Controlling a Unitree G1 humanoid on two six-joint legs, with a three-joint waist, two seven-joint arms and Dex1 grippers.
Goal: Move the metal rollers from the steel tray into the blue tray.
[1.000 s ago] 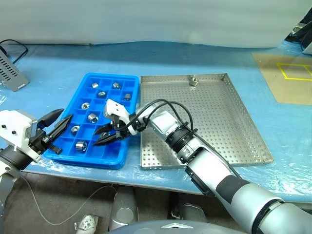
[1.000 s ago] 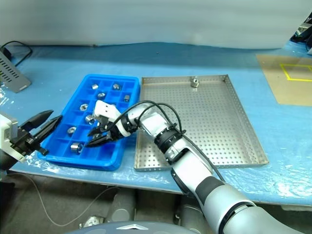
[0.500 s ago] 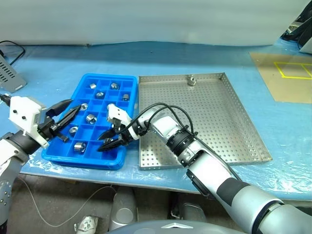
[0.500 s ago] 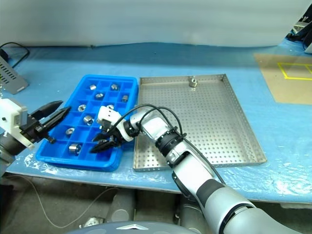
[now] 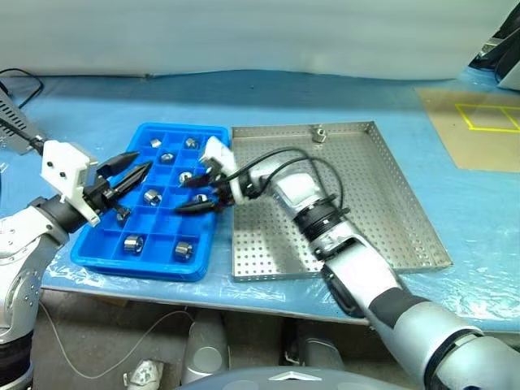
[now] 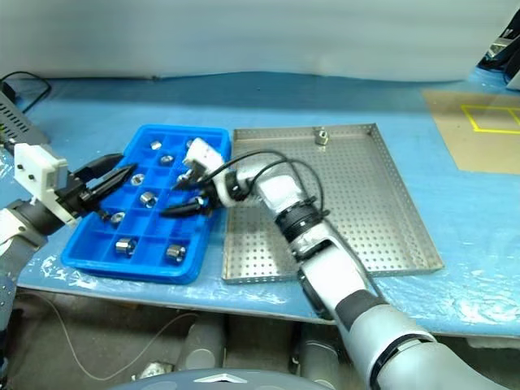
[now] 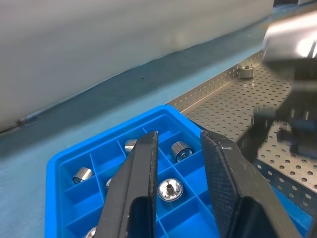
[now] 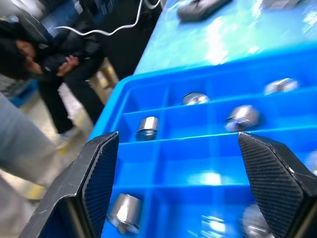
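Picking rollers out of the blue tray

Hovering over the blue tray (image 5: 106, 250) with the right pincer (image 5: 203, 189) spread wide and holding nothing; left pincer (image 5: 130, 174) waiting just above the tray's left side, pressed nearly together and empty. Sitting in the little blue boxes: most of the metal rollers (image 5: 184, 251), one to a box, with some boxes bare. Lying alone at the far rim of the steel tray (image 5: 366, 203): one roller (image 5: 320, 134). Probably feeling hard, smooth, slippery and a bit heavy, so likely best pinching across the round sides.
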